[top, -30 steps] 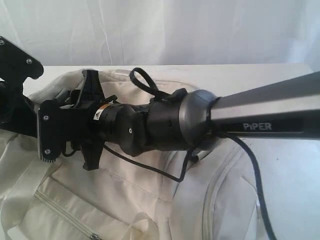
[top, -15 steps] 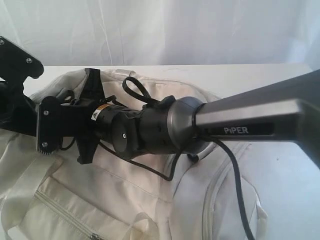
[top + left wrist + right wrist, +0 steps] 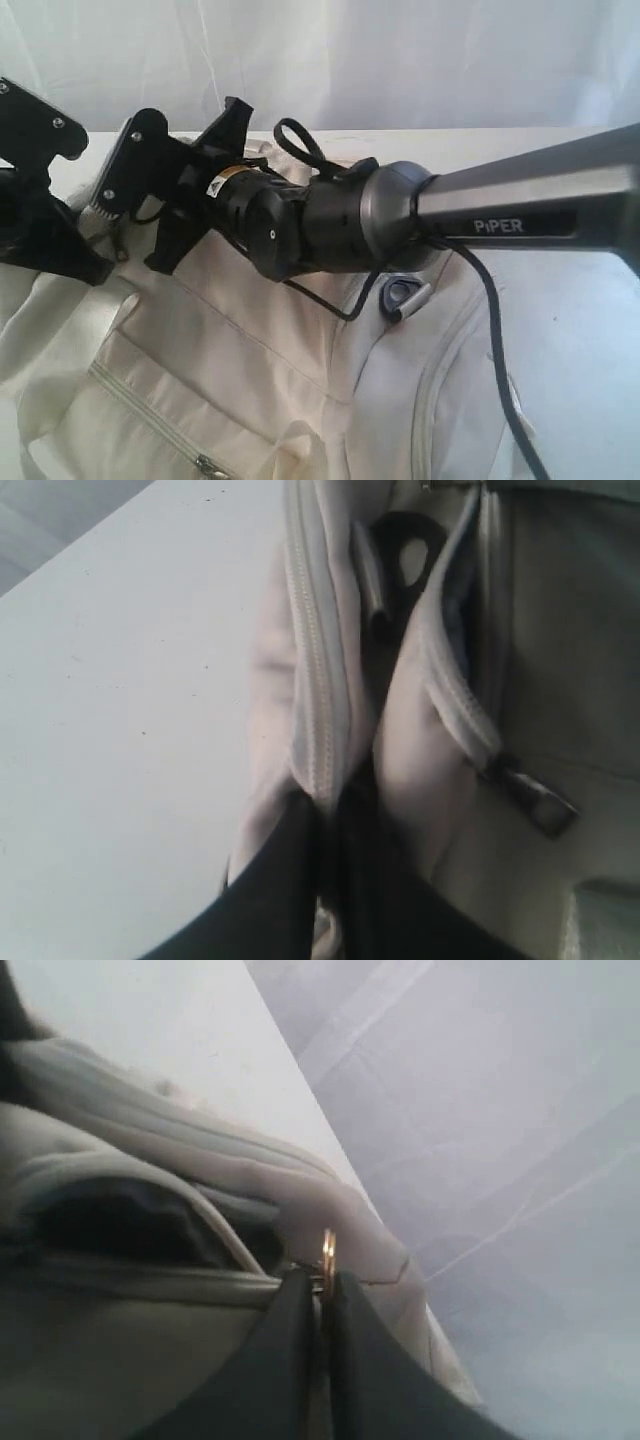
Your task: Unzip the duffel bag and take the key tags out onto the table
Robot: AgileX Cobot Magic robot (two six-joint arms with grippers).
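The white surface (image 3: 560, 170) carries the bag (image 3: 230, 370), lying flat with its top zip parted. The right arm (image 3: 520, 215) reaches across the bag and masks the opening in the exterior view. The left gripper (image 3: 328, 810) is closed on the bag's edge beside the zip. The right gripper (image 3: 322, 1290) is closed on a thin gold ring (image 3: 328, 1248) at the opening. Since half a second ago the right wrist has lifted and tilted, uncovering a grey pull (image 3: 400, 297).
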